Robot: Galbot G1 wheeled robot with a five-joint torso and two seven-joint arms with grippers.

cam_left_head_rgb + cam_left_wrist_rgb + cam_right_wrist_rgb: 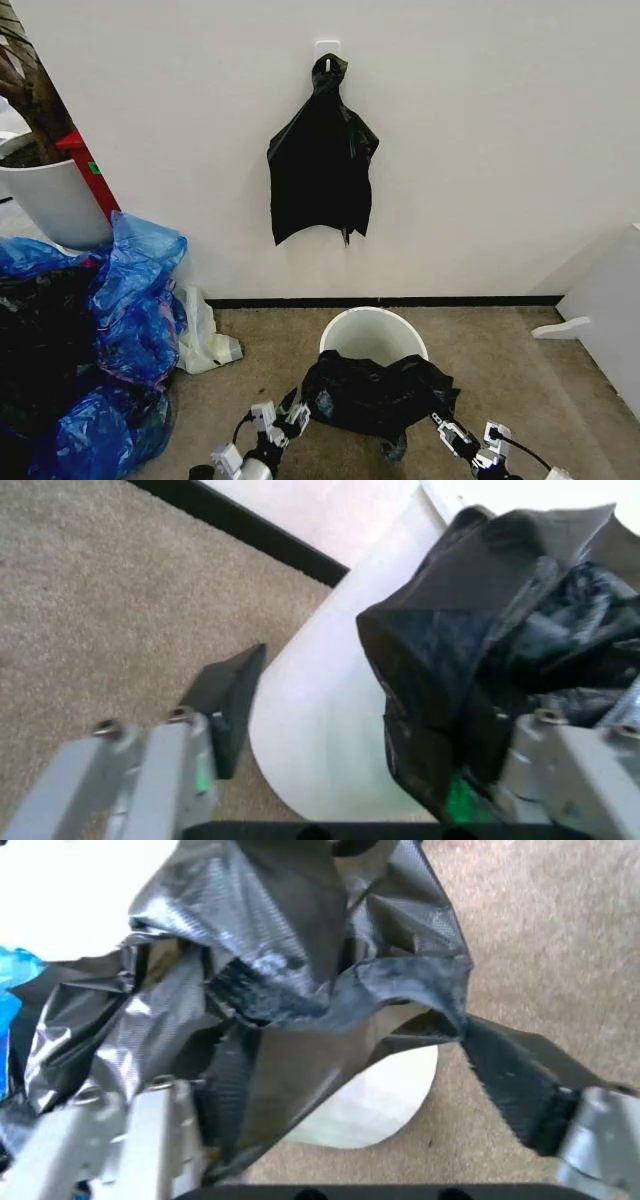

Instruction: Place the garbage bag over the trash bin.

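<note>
The trash bin (372, 332), a cream-white bucket, stands on the carpet by the wall. The black garbage bag (378, 393) lies bunched over its near rim and front side. My left gripper (297, 412) is at the bag's left edge, open. In the left wrist view one finger (228, 701) is bare beside the trash bin (310, 735), and the other is against the garbage bag (470, 637). My right gripper (446, 425) is at the bag's right edge, open. Its fingers (512, 1084) are spread, with the garbage bag (290, 967) between them above the trash bin (375, 1106).
A black bag (322, 170) hangs from a wall hook above the bin. Blue plastic bags (130, 300) pile up on the left, under a white plant pot (55, 205). A white cabinet (610, 300) stands on the right. Bare carpet (510, 350) lies around the bin.
</note>
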